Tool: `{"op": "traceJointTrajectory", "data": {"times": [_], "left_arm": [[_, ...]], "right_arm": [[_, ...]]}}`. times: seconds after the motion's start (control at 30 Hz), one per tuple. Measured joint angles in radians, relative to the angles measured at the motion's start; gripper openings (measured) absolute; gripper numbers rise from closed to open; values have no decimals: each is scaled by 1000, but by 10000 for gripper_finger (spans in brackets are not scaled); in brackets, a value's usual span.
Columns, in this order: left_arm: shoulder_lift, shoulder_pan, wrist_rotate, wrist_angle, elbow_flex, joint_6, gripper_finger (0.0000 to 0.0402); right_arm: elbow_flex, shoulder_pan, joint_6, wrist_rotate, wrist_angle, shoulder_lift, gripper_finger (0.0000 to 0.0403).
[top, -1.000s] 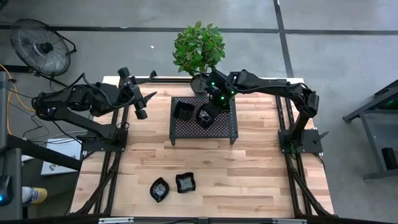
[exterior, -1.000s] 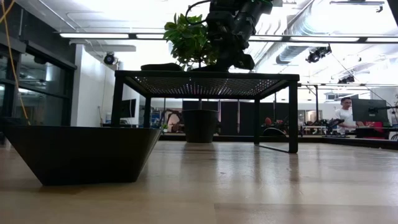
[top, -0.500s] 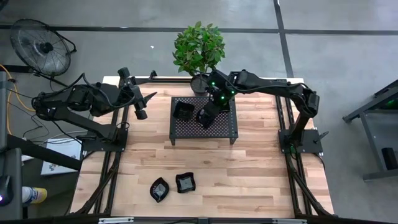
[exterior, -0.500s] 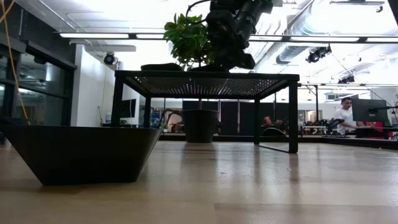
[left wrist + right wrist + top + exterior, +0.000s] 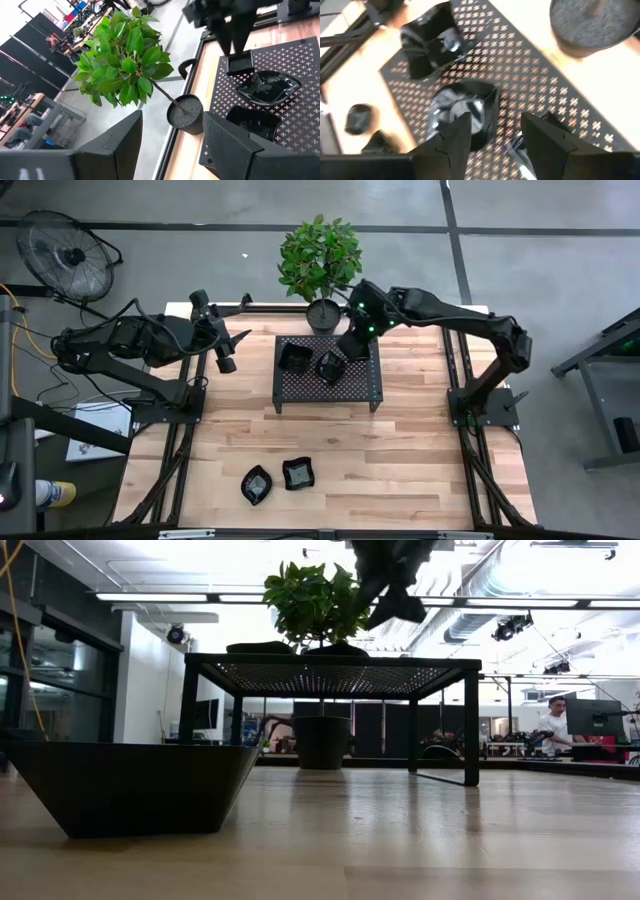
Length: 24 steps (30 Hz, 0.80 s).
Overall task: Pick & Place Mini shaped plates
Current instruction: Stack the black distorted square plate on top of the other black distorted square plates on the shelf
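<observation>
Right claw [image 5: 343,350] lifted off rack [image 5: 360,385], plate [image 5: 328,366] released.

grey concrete floor [image 5: 540,290], a floor fan [image 5: 62,242], bright ceiling strip lights [image 5: 160,597].

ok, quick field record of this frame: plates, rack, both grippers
plates on rack: three, two square ones and a leaf-like one, side by side, apart
plates on table: two near the front edge
rack: perforated, at the table's far middle, just in front of the plant pot
right gripper: open, empty, raised above the rack over the leaf-like plate
left gripper: open, empty, held off to the rack's left, waiting
table: wooden
</observation>
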Motion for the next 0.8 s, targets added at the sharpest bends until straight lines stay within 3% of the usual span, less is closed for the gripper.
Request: {"op": "traceJointTrajectory", "data": {"times": [0.2, 0.8], "left_arm": [[0, 0, 1, -35, 0, -35, 204], [1, 0, 3, -116, 0, -103, 204]], "right_arm": [[0, 92, 61, 3, -46, -57, 165], [0, 472, 454, 211, -107, -63, 166]]}}
